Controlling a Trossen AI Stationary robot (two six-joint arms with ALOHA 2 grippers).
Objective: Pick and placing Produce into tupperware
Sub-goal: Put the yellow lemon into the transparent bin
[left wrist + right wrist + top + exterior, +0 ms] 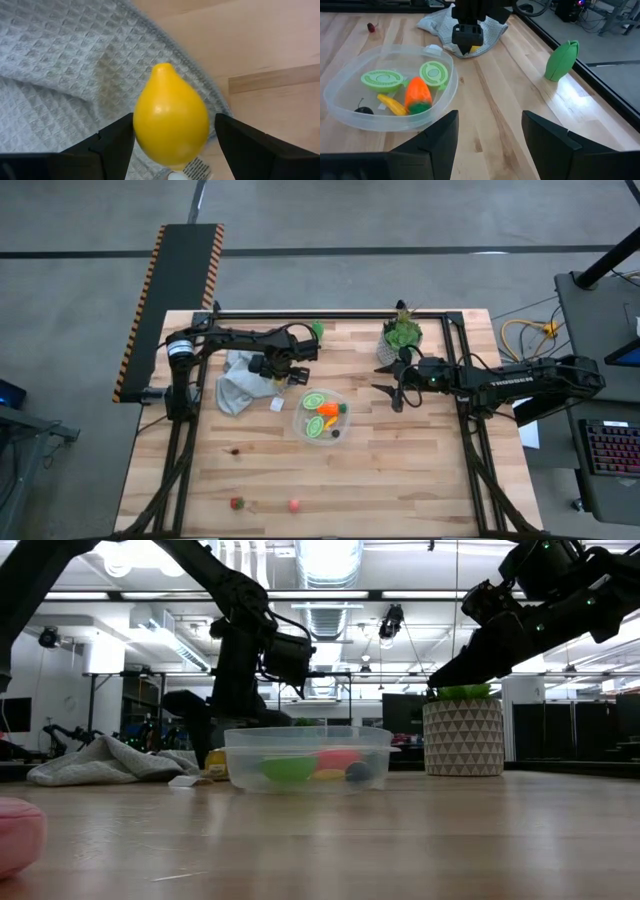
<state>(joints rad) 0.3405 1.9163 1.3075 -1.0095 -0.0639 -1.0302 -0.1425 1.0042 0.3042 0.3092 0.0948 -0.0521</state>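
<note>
The left claw is open around a yellow toy lemon at the edge of a grey waffle cloth, at ten o'clock of the clear tupperware mid-counter. The tub holds green slices, an orange carrot and other toy produce. At three o'clock, the right claw hovers open and empty beside a potted plant.

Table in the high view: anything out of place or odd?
Yes: a crumpled grey cloth lies beside the tupperware, under the left gripper at the yellow lemon. Loose produce sits scattered near the front edge: strawberry, pink piece.
</note>
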